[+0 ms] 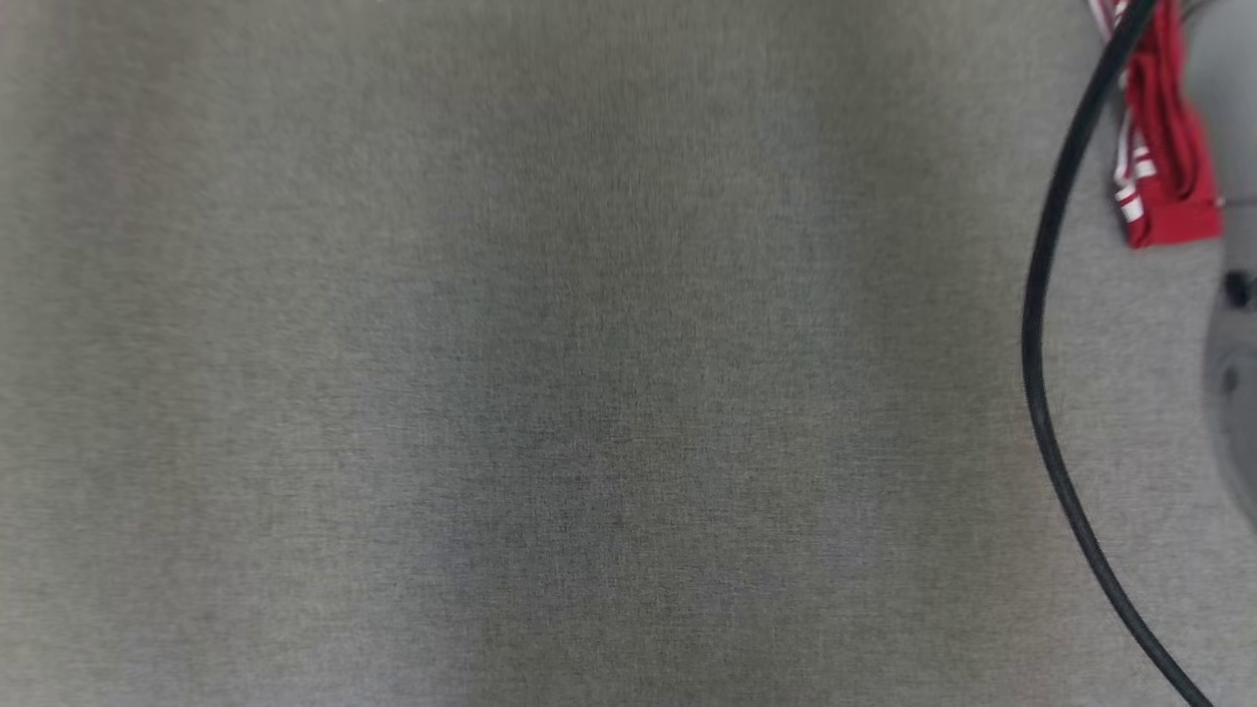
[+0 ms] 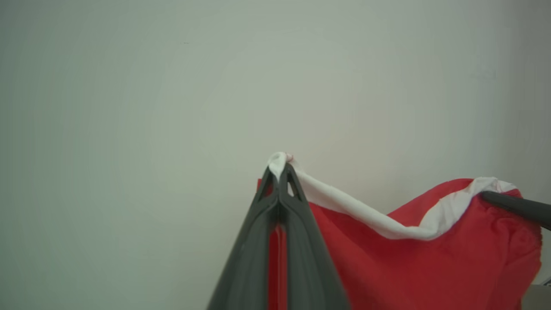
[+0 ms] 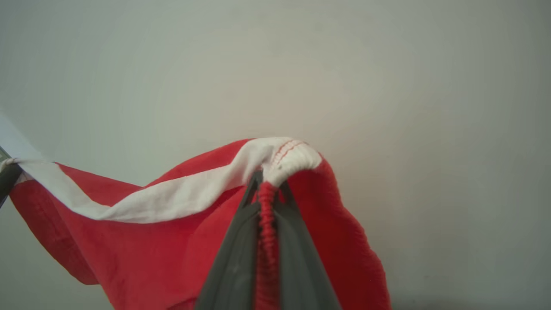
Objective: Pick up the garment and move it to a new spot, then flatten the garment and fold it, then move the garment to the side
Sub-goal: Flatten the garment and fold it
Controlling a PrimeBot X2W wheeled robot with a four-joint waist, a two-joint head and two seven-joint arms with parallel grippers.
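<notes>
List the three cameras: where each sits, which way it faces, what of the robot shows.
Head view: on the head, facing down at the grey surface; black cable, pale forearm and another red garment at its right edge.
Left wrist view: on the left wrist, facing along the left gripper, shut on the garment.
Right wrist view: on the right wrist, facing along the right gripper, shut on the garment.
Shared: both wrist views show the garment.

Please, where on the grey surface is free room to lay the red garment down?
The grey surface is bare from the head view's left edge across to the black cable. Right of that cable it is crowded: another red garment at the top and a pale robot part at the edge.
</notes>
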